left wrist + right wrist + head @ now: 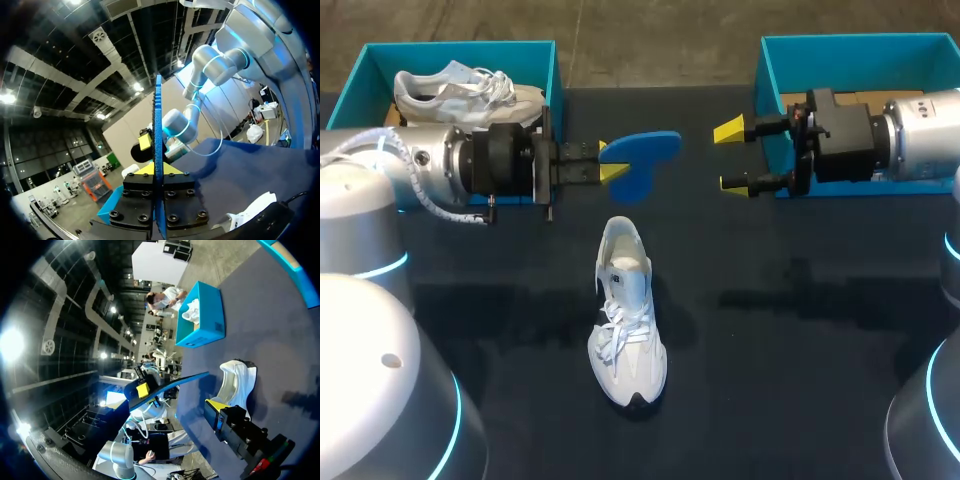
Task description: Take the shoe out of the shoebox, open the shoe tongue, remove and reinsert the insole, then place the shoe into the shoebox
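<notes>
A white shoe [625, 315] lies on the dark table at the middle, toe toward the front edge; it also shows in the right wrist view [235, 382]. My left gripper [603, 162] hovers behind it, shut on one long side of a blue insole [642, 158]. In the left wrist view the insole [158, 130] stands edge-on, pinched between the fingers. My right gripper [730, 156] hangs open just right of the insole's free side, not touching it. Both of its fingertips [216, 406] show in the right wrist view, with the insole [187, 380] ahead.
A teal shoebox [535, 55] at the back left holds a second white shoe [470, 88]. Another teal shoebox [770, 60] stands at the back right, behind my right arm.
</notes>
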`<state>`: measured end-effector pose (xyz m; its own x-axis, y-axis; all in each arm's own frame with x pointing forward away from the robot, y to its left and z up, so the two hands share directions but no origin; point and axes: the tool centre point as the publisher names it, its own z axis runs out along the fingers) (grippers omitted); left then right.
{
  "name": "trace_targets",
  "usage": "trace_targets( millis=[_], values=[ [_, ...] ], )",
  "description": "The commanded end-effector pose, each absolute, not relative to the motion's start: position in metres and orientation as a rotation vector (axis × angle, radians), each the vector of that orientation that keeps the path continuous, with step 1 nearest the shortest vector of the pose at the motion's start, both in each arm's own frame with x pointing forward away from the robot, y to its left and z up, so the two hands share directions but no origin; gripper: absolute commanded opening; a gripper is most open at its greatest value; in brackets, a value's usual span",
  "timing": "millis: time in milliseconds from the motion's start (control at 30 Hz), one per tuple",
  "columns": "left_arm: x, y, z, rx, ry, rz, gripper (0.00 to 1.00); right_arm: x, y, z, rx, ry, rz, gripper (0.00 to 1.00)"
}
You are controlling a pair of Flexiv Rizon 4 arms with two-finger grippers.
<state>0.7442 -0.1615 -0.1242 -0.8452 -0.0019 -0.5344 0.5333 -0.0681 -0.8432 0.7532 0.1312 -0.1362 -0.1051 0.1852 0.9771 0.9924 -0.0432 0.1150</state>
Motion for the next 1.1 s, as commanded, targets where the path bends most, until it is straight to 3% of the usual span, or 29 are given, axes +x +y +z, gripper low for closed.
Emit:
trace_targets(
  millis=[33,500,833,1100],
  values=[
    [0.742,-0.161,-0.12,0.534,1.818,-2.023,0.0,0.753,0.132,-0.136,-1.333,-1.402,-1.239,1.0],
    [0.741,-0.156,-0.105,-0.275,2.183,-2.514,0.0,0.753,0.132,-0.136,-1.333,-1.402,-1.239,1.0],
    [0.747,-0.154,-0.107,-0.923,1.999,-2.934,0.0,0.753,0.132,-0.136,-1.333,-1.402,-1.239,1.0],
    [0.748,-0.155,-0.109,-1.126,1.98,-3.018,0.0,0.753,0.132,-0.136,-1.333,-1.402,-1.239,1.0]
  ],
)
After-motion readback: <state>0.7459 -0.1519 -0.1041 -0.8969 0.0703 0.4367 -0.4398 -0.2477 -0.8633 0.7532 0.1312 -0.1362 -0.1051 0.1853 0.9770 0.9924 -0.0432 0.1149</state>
